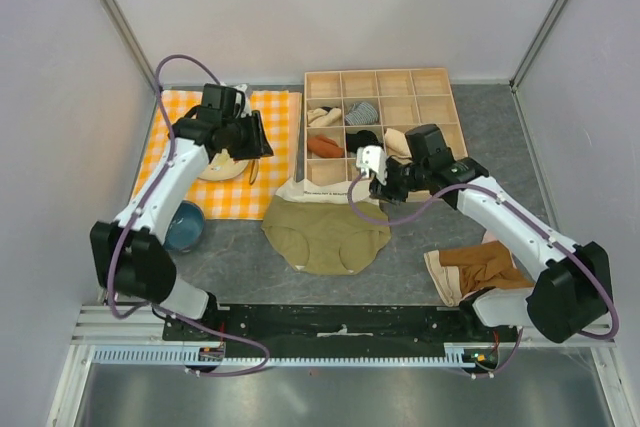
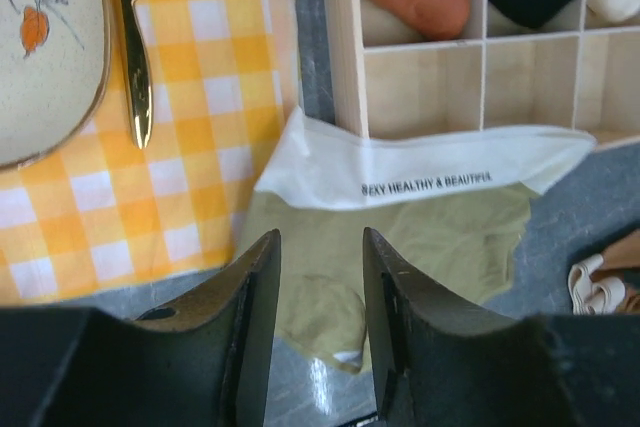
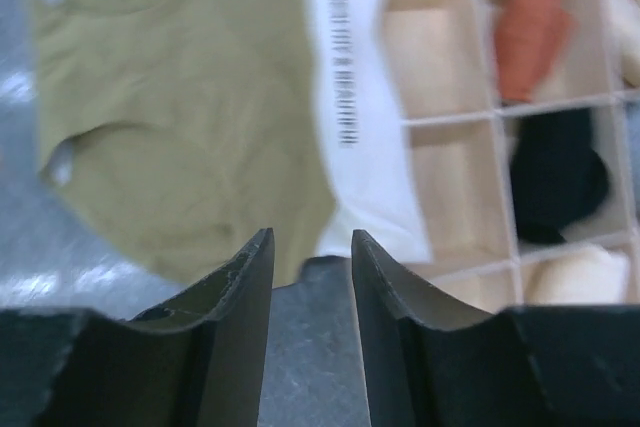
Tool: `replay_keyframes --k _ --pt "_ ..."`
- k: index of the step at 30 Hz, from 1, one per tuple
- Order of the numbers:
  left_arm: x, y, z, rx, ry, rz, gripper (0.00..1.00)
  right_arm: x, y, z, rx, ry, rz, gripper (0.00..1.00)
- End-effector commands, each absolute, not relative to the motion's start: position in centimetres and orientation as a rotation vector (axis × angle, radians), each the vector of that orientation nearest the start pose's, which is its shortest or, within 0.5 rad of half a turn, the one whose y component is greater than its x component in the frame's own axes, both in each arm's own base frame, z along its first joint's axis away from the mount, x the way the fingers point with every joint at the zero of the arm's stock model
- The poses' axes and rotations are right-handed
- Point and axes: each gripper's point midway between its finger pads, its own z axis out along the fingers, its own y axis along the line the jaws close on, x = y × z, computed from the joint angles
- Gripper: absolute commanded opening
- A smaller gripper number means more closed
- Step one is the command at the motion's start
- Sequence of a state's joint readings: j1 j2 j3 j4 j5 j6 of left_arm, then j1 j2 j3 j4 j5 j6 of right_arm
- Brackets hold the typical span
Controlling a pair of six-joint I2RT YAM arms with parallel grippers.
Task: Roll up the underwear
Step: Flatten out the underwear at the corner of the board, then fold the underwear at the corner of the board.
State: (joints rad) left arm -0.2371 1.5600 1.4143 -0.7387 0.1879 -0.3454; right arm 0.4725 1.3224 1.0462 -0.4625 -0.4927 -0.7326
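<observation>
The olive-khaki underwear (image 1: 325, 235) lies spread flat on the grey table, its pale waistband (image 1: 312, 190) against the front edge of the wooden box. It also shows in the left wrist view (image 2: 440, 237) and the right wrist view (image 3: 180, 117). My left gripper (image 1: 257, 142) is open and empty, held over the checkered cloth to the upper left of the underwear; its jaws (image 2: 320, 237) point at the garment. My right gripper (image 1: 383, 190) is open and empty, above the waistband's right corner; its jaws (image 3: 311, 237) are over the end of the waistband.
A wooden divided box (image 1: 440, 82) behind the underwear holds several rolled garments. An orange checkered cloth (image 1: 190, 112) carries a plate (image 1: 215, 169) and a knife (image 2: 135, 67). A blue bowl (image 1: 186, 227) stands at the left. A rust-brown garment (image 1: 482, 267) lies at the front right.
</observation>
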Motion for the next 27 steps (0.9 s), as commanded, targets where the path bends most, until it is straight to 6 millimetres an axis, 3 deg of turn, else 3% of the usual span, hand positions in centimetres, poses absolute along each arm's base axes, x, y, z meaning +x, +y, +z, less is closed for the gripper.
replay_keyframes --k 1,2,3,5,6,7,8,9,11,12,19,27 --pt "32.1 -13.6 22.6 0.032 2.37 -0.57 0.45 20.2 22.5 14.1 -1.935 1.422 0.768 0.46" --pt "31.2 -13.6 22.5 0.006 2.37 -0.592 0.46 18.8 22.3 13.1 -2.04 1.352 0.772 0.47" --pt "29.3 -13.5 22.0 -0.004 2.368 -0.62 0.46 18.5 22.1 12.1 -2.078 1.36 0.758 0.48" --pt "27.4 -13.6 21.3 -0.054 2.38 -0.671 0.46 17.3 22.5 11.0 -2.132 1.325 0.771 0.51" --pt "26.0 -13.6 19.6 -0.08 2.421 -0.692 0.46 17.0 22.6 10.6 -2.146 1.318 0.77 0.52" --pt "24.9 -13.6 20.0 -0.095 2.39 -0.722 0.46 16.4 22.8 10.1 -2.155 1.318 0.782 0.53" --pt "24.4 -13.8 19.9 -0.14 2.38 -0.761 0.46 16.0 23.7 9.9 -2.165 1.301 0.789 0.54" --pt "23.1 -14.0 18.2 -0.163 2.416 -0.792 0.47 15.6 24.1 9.7 -2.172 1.299 0.797 0.54" --pt "21.8 -14.0 18.2 -0.208 2.392 -0.831 0.47 14.5 25.3 9.1 -2.205 1.27 0.828 0.54" --pt "21.0 -13.9 16.9 -0.233 2.413 -0.835 0.48 14.1 25.7 8.9 -2.206 1.296 0.845 0.54" --pt "19.7 -13.5 15.8 -0.28 2.421 -0.838 0.49 12.9 28.5 6.4 -2.259 1.338 0.738 0.54" --pt "18.8 -13.5 15.3 -0.311 2.444 -0.849 0.49 13.6 30.7 4.3 -2.275 1.383 0.568 0.53"
